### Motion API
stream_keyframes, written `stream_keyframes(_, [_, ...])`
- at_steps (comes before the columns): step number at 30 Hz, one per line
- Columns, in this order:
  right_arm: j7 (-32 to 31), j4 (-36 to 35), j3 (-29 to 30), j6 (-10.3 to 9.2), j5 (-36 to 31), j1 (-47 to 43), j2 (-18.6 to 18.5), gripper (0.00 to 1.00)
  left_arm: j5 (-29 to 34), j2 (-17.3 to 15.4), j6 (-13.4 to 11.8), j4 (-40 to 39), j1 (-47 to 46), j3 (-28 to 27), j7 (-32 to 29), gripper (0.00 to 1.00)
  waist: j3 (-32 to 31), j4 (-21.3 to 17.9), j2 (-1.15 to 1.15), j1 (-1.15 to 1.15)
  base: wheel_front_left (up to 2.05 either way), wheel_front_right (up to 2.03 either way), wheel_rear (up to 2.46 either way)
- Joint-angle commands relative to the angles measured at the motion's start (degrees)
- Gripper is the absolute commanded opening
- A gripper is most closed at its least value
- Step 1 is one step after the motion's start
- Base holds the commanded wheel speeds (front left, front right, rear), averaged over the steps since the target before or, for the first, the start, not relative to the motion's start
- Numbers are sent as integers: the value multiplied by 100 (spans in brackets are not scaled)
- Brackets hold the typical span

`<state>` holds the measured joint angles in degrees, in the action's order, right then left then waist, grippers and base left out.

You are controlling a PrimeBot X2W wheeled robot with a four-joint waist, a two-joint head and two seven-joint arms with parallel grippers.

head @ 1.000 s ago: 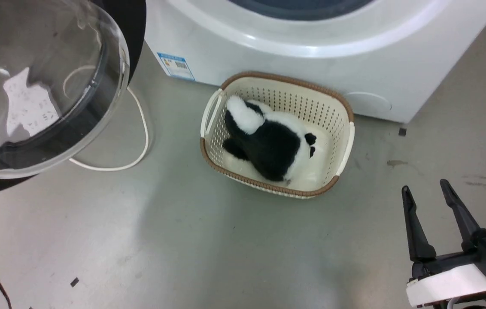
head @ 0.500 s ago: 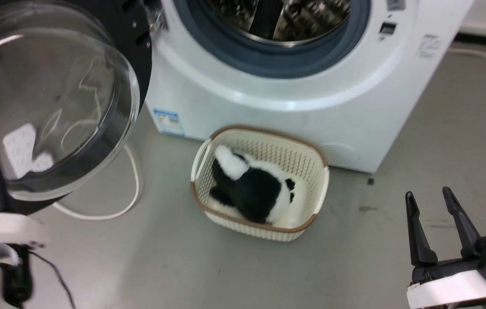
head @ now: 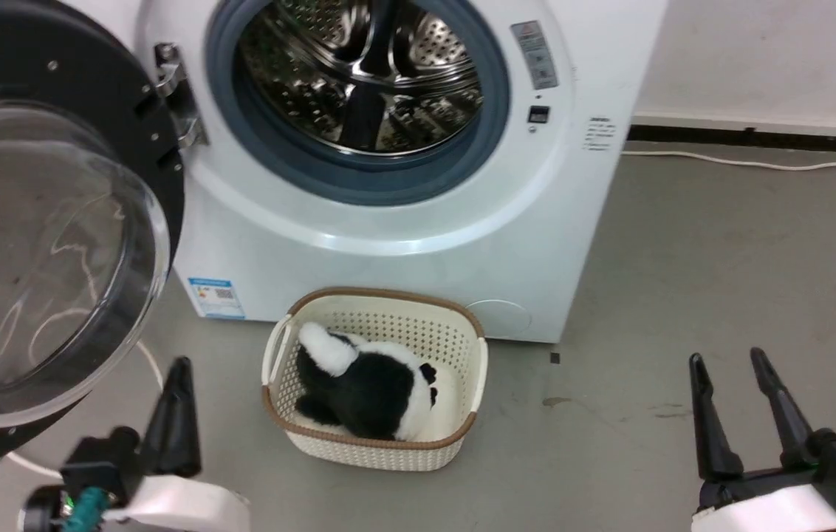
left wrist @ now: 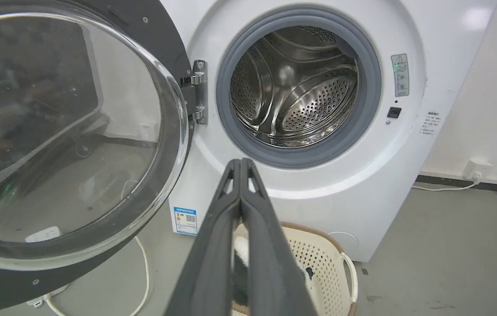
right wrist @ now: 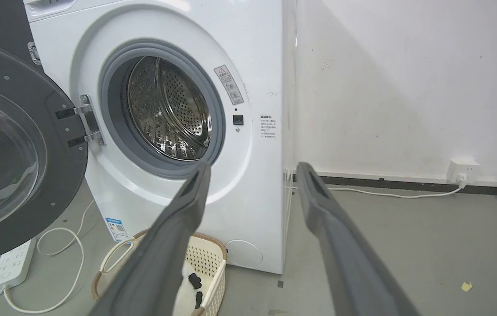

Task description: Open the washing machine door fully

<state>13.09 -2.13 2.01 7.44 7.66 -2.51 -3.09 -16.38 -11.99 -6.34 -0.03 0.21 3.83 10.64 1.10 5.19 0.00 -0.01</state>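
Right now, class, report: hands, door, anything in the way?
Left hand shut, empty. Right hand open, empty. Washing machine door wide open. Basket on floor, clear of door.

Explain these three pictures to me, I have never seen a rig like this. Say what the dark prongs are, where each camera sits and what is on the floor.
This is a wheeled robot with two arms, each ending in a two-fingered pincer; the dark prongs are its fingers. One picture is from a camera on its head, looking down, with a pincer at each lower corner. The other two are from wrist cameras, looking along each pincer's fingers. The left pincer is shut, the right pincer open; neither holds anything. Ahead stands a white washing machine, its round glass door standing wide open on the hinge, steel drum exposed. On the grey floor before it sits a cream basket with a black and white plush toy inside.
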Motion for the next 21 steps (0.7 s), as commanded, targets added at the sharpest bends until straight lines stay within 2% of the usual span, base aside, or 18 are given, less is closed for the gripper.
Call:
stream_keyframes(1, [29, 29, -27, 5, 45, -102, 20, 100, 36, 49, -50, -31, 114, 42, 47, 0, -76, -106, 0, 1, 0, 0, 0])
stream_keyframes(11, [33, 245, 8, 5, 153, -368, 21, 100, 455, 215, -21, 187, 415, 604, 314, 0, -130, -262, 0, 1, 0, 0, 0])
stream_keyframes(12, [35, 272, 8, 5, 171, -374, 21, 100, 497, 245, -50, 205, 440, 652, 321, 45, -137, -274, 0, 1, 0, 0, 0])
stream_keyframes(13, [37, 294, 5, 5, 178, -378, 21, 100, 539, 260, -72, 229, 459, 691, 329, 100, -140, -287, 0, 1, 0, 0, 0])
stream_keyframes(21, [55, 392, -17, 5, 194, -371, 21, 100, 687, 295, -144, 441, 423, 818, 384, 100, -133, -330, 0, 1, 0, 0, 0])
